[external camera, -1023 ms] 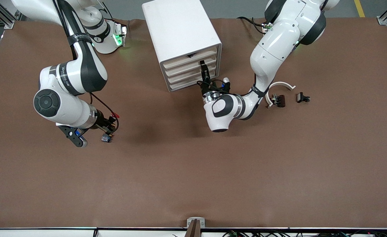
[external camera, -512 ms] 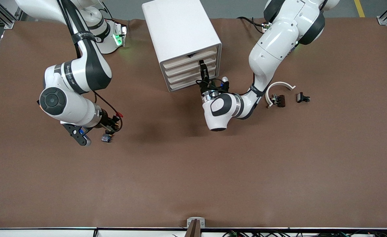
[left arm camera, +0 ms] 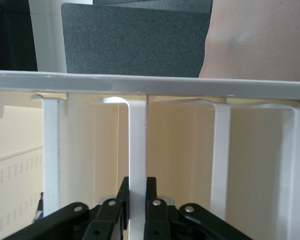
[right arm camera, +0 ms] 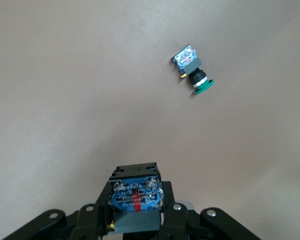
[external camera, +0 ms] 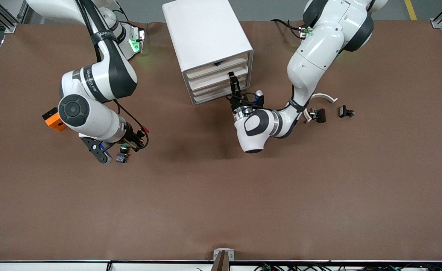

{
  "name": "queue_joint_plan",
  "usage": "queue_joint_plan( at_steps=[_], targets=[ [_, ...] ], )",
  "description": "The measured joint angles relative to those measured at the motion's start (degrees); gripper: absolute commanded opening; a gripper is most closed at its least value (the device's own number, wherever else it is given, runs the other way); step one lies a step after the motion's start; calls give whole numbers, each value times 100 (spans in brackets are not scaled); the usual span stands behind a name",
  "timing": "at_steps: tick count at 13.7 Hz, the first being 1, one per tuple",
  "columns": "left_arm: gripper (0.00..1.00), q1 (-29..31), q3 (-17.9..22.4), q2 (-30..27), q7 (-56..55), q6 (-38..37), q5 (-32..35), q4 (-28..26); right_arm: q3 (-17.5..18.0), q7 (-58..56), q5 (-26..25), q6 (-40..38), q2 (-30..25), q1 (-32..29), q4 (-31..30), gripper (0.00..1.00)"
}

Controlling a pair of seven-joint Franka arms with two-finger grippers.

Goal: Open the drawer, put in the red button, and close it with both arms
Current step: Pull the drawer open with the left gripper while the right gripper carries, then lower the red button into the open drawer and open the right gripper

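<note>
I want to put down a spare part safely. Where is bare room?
The wide strip of table nearer the front camera than both arms is bare. Crowded: around the green button beside the right gripper, which holds the red button; in front of the drawer cabinet, where the left gripper grips a handle.

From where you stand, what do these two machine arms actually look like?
Both arms are glossy white rounded shells with black bands at the joints; the other one matches. Each ends in a black gripper with two slim fingers. Thin black cables loop near the wrists, with small red and blue fittings. A green light glows at one base.
</note>
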Motion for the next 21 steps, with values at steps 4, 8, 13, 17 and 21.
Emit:
queue_joint_plan(
  at_steps=[4, 8, 13, 17, 21],
  targets=[
    [0, 381, 65, -4, -4, 5, -5, 52, 3, 315, 1, 2, 0, 146, 65, 0],
    [0, 500, 350, -9, -7, 30, -144, 184, 15, 1106, 3, 6, 1, 590, 219, 0],
    [0, 818, 428, -14, -7, 101, -192, 380, 30, 2393, 3, 7, 5, 1395, 336, 0],
    [0, 827, 428, -14, -9, 111, -198, 379, 40, 3278, 3, 182, 14, 2166, 337, 0],
    [54, 824, 437, -14, -9, 112, -198, 375, 40, 3555, 3, 478, 42, 2753, 337, 0]
  ],
)
